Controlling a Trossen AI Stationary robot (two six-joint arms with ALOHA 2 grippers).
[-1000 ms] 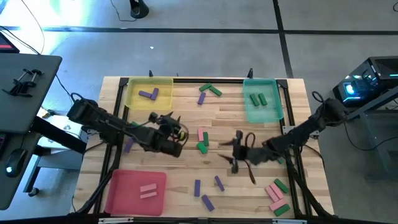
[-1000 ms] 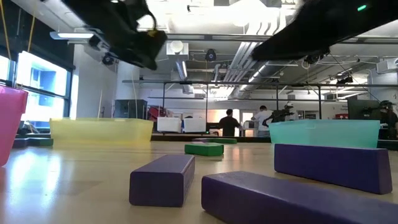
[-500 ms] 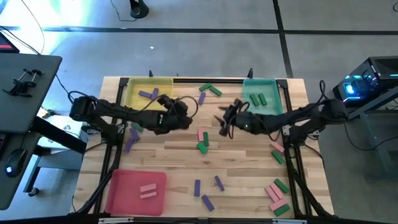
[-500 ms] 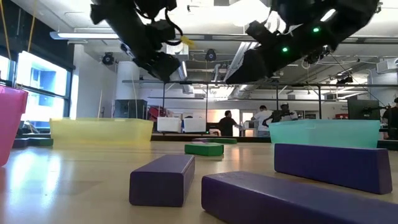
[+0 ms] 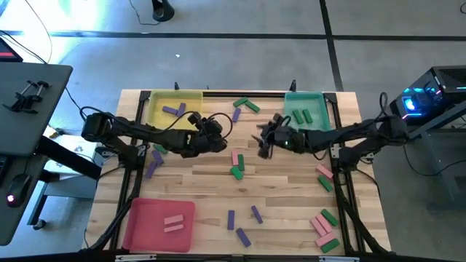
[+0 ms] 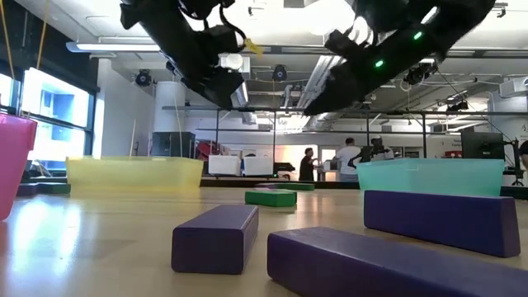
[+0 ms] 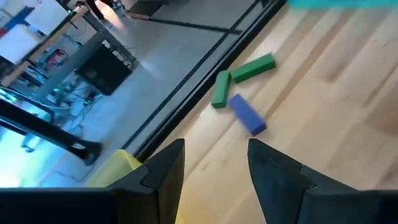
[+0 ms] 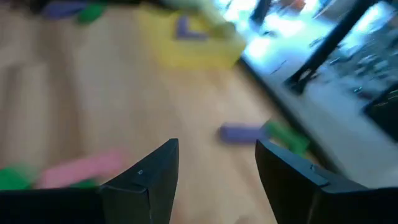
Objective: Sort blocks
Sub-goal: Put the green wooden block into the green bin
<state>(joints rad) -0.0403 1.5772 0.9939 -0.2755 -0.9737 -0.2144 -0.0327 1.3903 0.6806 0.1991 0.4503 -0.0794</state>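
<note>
Here both arms are held above the middle of the wooden surface (image 5: 291, 218), facing one another. The left gripper (image 5: 215, 129) is seen just beside the yellow tray (image 5: 156, 109), and its fingers (image 7: 163, 168) are parted with nothing between them. The right gripper (image 5: 263, 140) is seen near the teal tray (image 5: 320, 131); its fingers (image 8: 152, 177) are likewise spread apart and empty. The blocks are found scattered over the surface and in the trays. Two purple blocks (image 5: 173, 110) are seen inside the yellow tray, two green blocks (image 5: 302, 116) inside the teal tray, and two pink blocks (image 5: 173, 223) inside the red tray (image 5: 142, 225). Between the yellow and teal trays, near the far edge, a purple block (image 5: 236, 114) is laid beside two green ones (image 5: 247, 105). Between the two grippers a pink block (image 5: 235, 157) and a green block (image 5: 237, 172) are seen on the bare wood. Three purple blocks (image 5: 242, 237) are placed near the front edge, right of the red tray. A cluster of pink and green blocks (image 5: 325, 227) is gathered at the front right corner, and another pink and green pair (image 5: 324, 177) lies by the right edge. Under the left arm a green block (image 5: 151, 169) is partly covered. People are visible in the room beyond, in the low view.
</note>
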